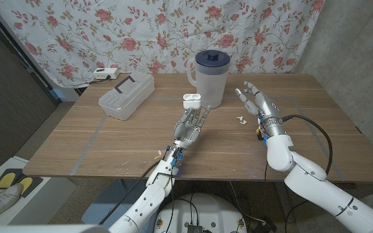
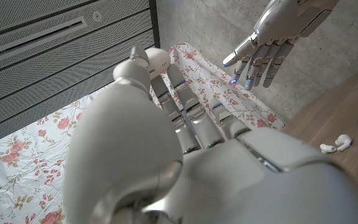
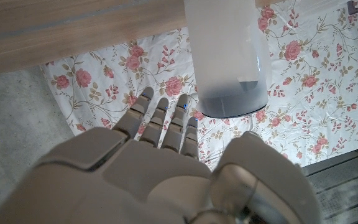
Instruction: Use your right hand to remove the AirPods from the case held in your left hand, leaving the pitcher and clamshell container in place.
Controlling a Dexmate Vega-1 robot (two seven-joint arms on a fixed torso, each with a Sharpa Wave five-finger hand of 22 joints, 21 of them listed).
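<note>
Table [image 1: 109, 139]: AirPods [image 2: 337, 144] lie loose, clearest from left wrist view.

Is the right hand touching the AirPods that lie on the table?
Apart. In the head view the right hand is open and raised, with bare table between it and the AirPods, which lie on the table.

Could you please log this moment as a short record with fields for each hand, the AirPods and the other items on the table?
left hand: raised over the table, holds the open white case at its fingertips
right hand: open, fingers spread, holds nothing
AirPods: two white earbuds lying on the table, between the hands
pitcher: upright behind the case, blue lid on
clamshell container: closed, at the table's far left
</note>
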